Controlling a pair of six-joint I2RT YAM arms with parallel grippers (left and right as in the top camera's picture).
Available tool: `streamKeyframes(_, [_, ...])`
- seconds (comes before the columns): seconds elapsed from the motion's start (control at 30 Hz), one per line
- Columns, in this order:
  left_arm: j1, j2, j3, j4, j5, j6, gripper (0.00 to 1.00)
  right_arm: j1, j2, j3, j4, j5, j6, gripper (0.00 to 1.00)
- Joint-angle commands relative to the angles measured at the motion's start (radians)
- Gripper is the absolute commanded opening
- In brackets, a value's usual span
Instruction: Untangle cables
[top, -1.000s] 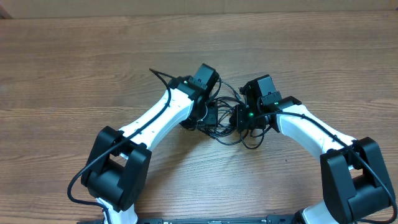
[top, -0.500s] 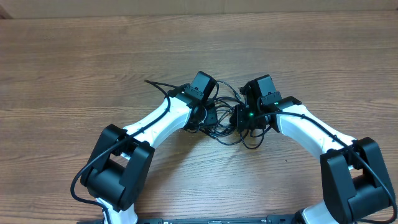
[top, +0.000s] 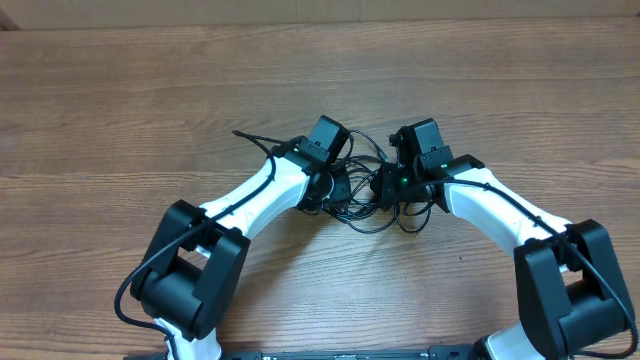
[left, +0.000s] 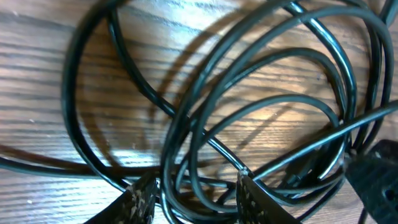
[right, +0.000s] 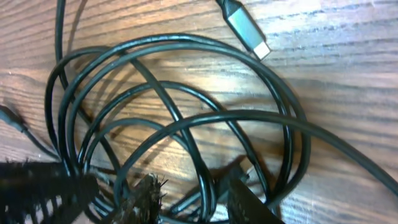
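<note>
Cables (top: 362, 205) bunched mid-table

Loops lie in a tangle on the wooden table (top: 120, 100). Left gripper (left: 196, 199): jaws narrowly apart, strands running between. Right gripper (right: 193, 202): narrow gap too, straddling strands. Plug (right: 245, 28) lies beside the coil.

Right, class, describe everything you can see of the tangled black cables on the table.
The cables are thin, glossy black cords, rubbery-looking, coiled in overlapping, crossing loops flat on the wooden table. One loose end carries a grey plug with a metal tip, beside the coil. Strands run between the parted fingers of the left gripper and the right gripper.
</note>
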Motion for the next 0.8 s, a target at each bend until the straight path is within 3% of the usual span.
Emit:
streamKeyframes(0.0, [-0.014,-0.001,-0.011,0.003,0.002,-0.032,0.42,-0.005,0.041,-0.007,0.016,0.016,0.000,0.33])
streamKeyframes(0.5, [-0.021,0.056,-0.011,0.013,0.018,-0.074,0.41,-0.005,0.081,-0.007,0.012,0.113,0.000,0.32])
streamKeyframes(0.67, [-0.021,0.058,-0.011,0.025,0.014,-0.074,0.40,-0.005,0.081,-0.007,0.002,0.140,0.000,0.16])
streamKeyframes(0.77, [-0.020,0.058,-0.011,0.029,0.014,-0.074,0.29,-0.005,0.081,-0.007,-0.001,0.140,0.000,0.13])
